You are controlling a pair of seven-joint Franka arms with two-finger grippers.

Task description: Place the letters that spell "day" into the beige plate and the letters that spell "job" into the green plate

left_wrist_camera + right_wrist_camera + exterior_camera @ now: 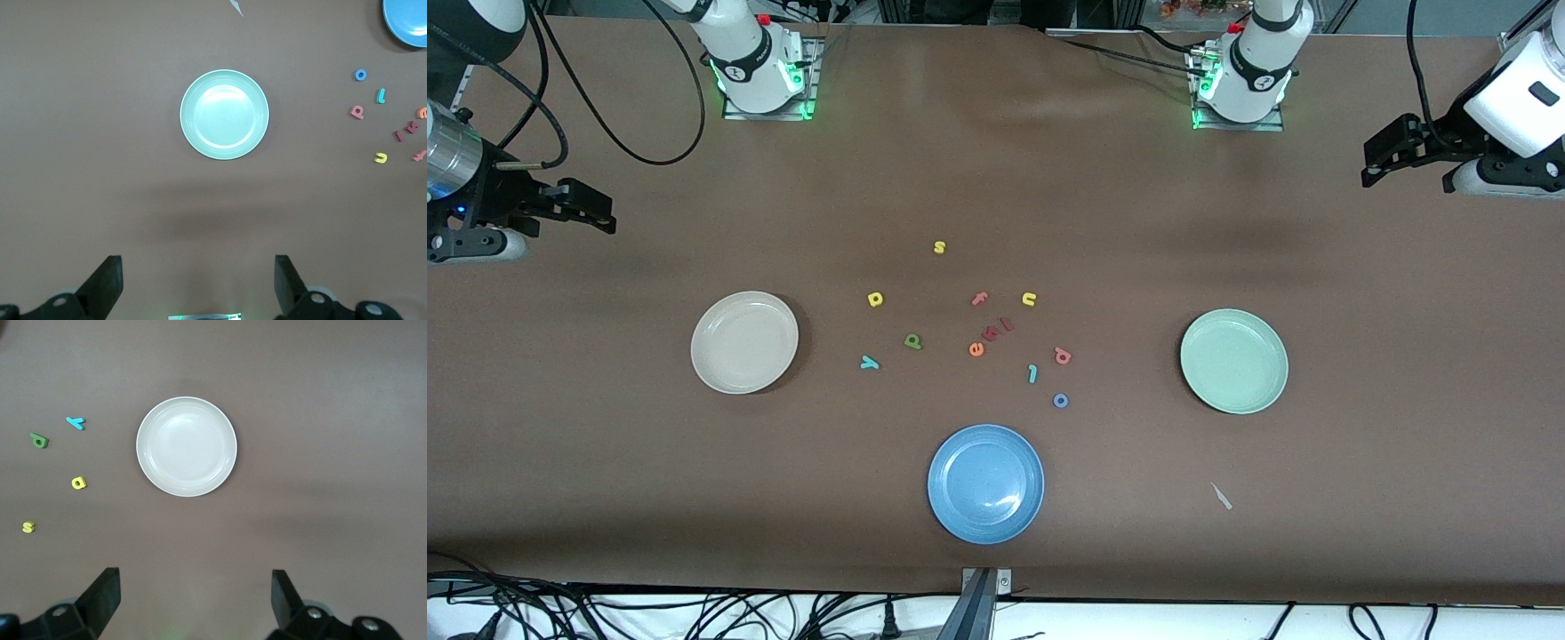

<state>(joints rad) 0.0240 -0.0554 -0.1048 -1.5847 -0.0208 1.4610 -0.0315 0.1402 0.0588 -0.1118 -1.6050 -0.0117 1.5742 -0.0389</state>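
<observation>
Brown tabletop (605, 498) from the front: beige plate (744, 341) toward the right arm's end, green plate (1233, 361) toward the left arm's end, blue plate (985, 483) nearest the camera. Between them, scattered loose: yellow "d" (875, 300), green "a" (912, 340), teal "y" (869, 362); also teal "j" (1032, 374), blue "o" (1060, 401), pinkish-red "b" (1062, 356). Left gripper (1371, 169) and right gripper (605, 216) raised over the table's ends, waiting.

Left wrist view: jaws wide, holding nothing, green plate bare.

Right wrist view: jaws wide, holding nothing, beige plate bare.
</observation>
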